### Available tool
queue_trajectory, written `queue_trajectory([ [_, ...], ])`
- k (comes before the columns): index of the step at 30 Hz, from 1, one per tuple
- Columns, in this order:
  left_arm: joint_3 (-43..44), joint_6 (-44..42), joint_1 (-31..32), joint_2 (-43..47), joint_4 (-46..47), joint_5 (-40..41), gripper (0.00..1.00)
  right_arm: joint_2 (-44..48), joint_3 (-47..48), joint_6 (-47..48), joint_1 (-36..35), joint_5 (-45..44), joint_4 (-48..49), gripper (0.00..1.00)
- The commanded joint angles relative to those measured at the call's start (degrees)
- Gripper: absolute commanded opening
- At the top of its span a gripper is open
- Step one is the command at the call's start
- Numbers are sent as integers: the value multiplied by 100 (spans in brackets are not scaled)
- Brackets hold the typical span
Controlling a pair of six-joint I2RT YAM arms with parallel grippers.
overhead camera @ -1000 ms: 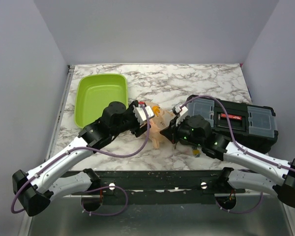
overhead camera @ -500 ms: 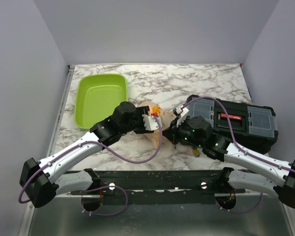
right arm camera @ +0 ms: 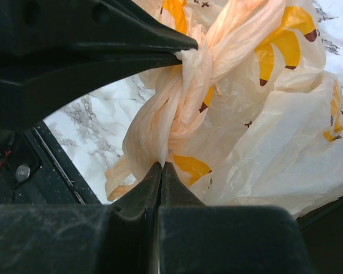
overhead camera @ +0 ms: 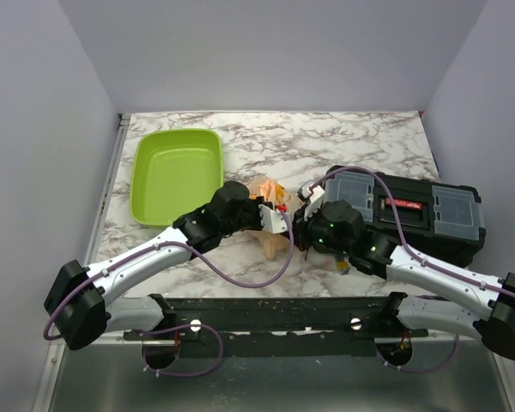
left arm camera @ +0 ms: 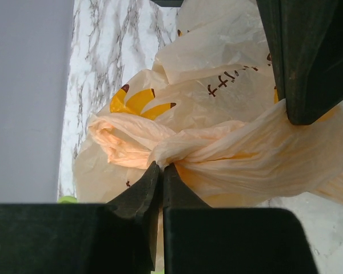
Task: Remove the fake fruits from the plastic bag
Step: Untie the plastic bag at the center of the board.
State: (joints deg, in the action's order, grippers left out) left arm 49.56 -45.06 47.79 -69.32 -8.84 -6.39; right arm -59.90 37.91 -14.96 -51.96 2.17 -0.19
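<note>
Three grey walls (overhead camera: pixel 283 51) box a marble table (overhead camera: pixel 326 137) where the bag (left arm camera: pixel 217 103) lies between green tray (overhead camera: pixel 176 172) and black case (overhead camera: pixel 421 210), right gripper (right arm camera: pixel 161 165) pinching its twisted handle, left gripper (left arm camera: pixel 162 166), open a second ago, now clamped there too.

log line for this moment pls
left end effector: shut on plastic bag | right end effector: shut on plastic bag | fake fruits: not in view

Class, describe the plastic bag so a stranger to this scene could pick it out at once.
On the marble table, look between the green tray on the left and the black toolbox on the right. The bag lies there, pinched by the left hand and the right hand. It alone is soft: crinkly, peach, with yellow fruit prints.
</note>
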Motion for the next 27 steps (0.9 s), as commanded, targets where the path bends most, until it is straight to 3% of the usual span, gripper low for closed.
queue_trajectory([
  [1, -295, -100, 47, 6, 703, 423, 0, -42, 290, -160, -15, -102, -143, 1],
  [6, -261, 385, 45, -146, 1110, 595, 0, -11, 262, -695, -15, -352, -201, 1],
  [13, 78, 1148, 29, -389, 1124, 895, 0, -25, 157, -651, -15, -933, -207, 1],
  [22, 484, 2498, -100, -337, 984, 642, 0, -101, -117, -1239, -15, -657, -49, 1],
  [27, 1193, 3661, -613, -559, 199, 19, 0, -366, -105, -1452, -16, -662, 381, 4],
])
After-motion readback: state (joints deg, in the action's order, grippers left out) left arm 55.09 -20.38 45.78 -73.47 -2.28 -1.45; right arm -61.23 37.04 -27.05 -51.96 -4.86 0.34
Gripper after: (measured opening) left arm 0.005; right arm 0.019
